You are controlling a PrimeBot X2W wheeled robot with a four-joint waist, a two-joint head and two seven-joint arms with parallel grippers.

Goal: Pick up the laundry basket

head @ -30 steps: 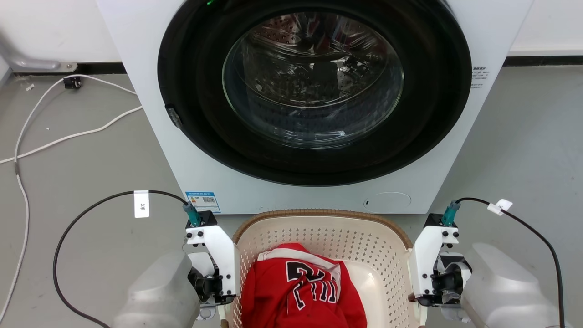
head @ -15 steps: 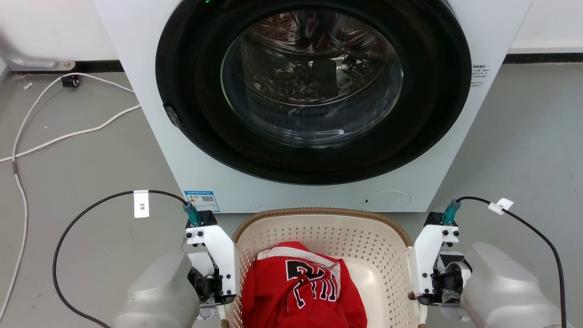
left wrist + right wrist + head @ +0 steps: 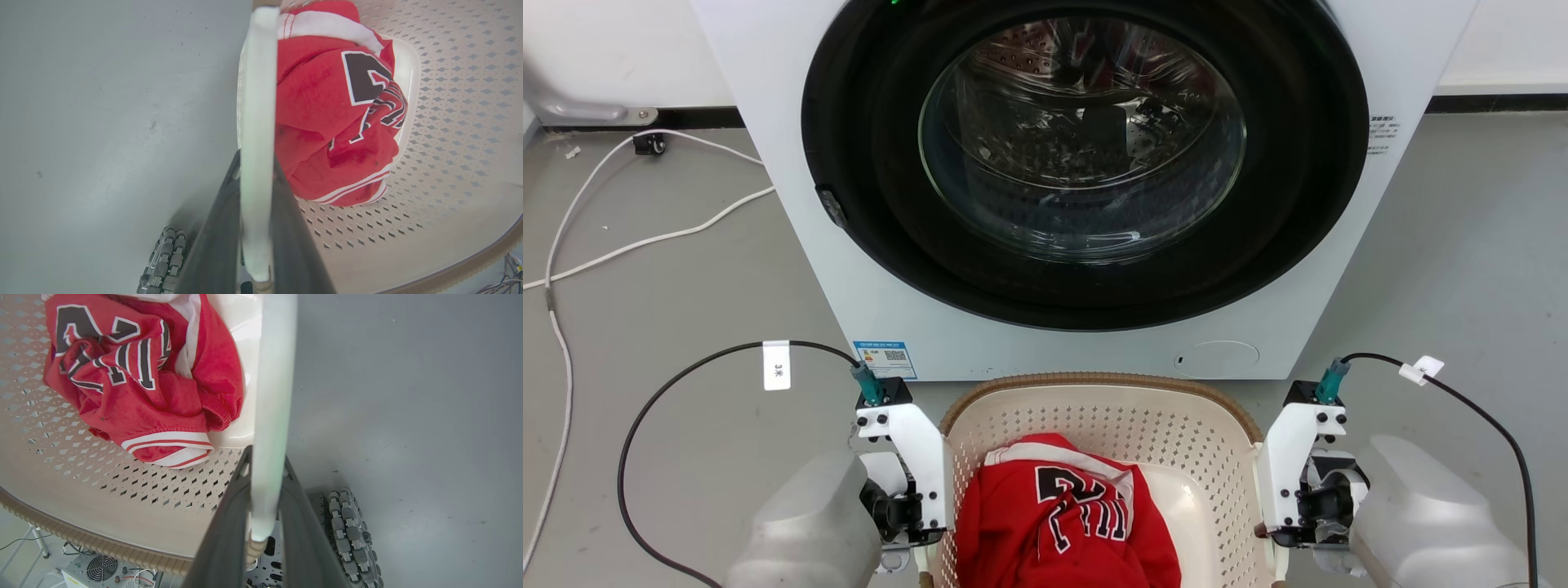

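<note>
The laundry basket (image 3: 1094, 420) is cream perforated plastic with a brown woven-look rim and sits low in the head view, just in front of the washing machine. A red jersey (image 3: 1062, 514) with black numbers lies in it. My left gripper (image 3: 255, 165) is shut on the basket's white left handle (image 3: 259, 81), one dark finger on each side of the bar. On the other side, my right gripper (image 3: 266, 461) is shut on the white right handle (image 3: 276, 375). In the head view both wrists, left (image 3: 907, 490) and right (image 3: 1298, 490), flank the basket. Whether the basket is off the floor, I cannot tell.
A white front-loading washing machine (image 3: 849, 269) with a shut round glass door (image 3: 1082, 143) stands close behind the basket. White cables (image 3: 645, 241) trail over the grey floor at the left. Black cables (image 3: 670, 384) loop from both wrists. The robot's wheel (image 3: 347, 526) shows below the right handle.
The head view has shifted very slightly. Both grippers and the basket keep their places relative to each other.
</note>
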